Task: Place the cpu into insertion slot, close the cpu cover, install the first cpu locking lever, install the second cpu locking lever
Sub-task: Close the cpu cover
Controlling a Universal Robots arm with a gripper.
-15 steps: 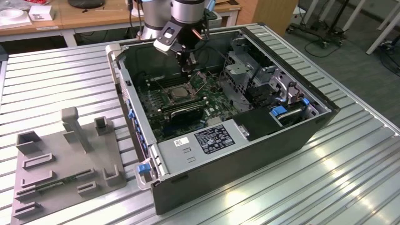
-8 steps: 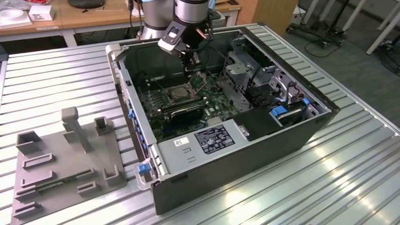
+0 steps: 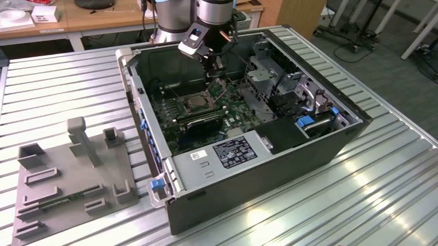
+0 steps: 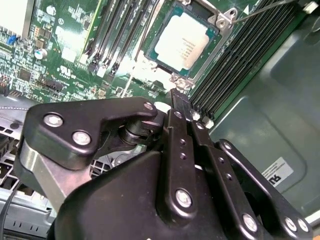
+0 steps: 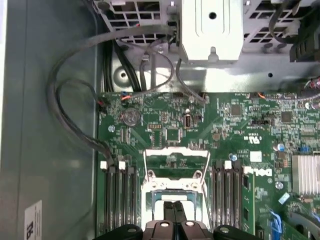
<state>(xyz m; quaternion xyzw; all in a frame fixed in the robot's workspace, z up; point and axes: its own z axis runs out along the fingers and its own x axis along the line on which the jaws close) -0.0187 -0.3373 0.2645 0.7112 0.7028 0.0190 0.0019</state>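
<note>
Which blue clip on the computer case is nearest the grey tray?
The blue clip at the lowest corner of the case in the exterior view; the others all sit higher up.

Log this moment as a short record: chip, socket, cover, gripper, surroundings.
cpu: silvery top up, lying flat in the insertion slot
insertion slot: on the green motherboard, with memory slots on either side
cpu cover: appears swung up, not shut over the cpu
gripper: fingers together, holding nothing, close beside the slot
computer case: open, lying on the ribbed metal table
</note>
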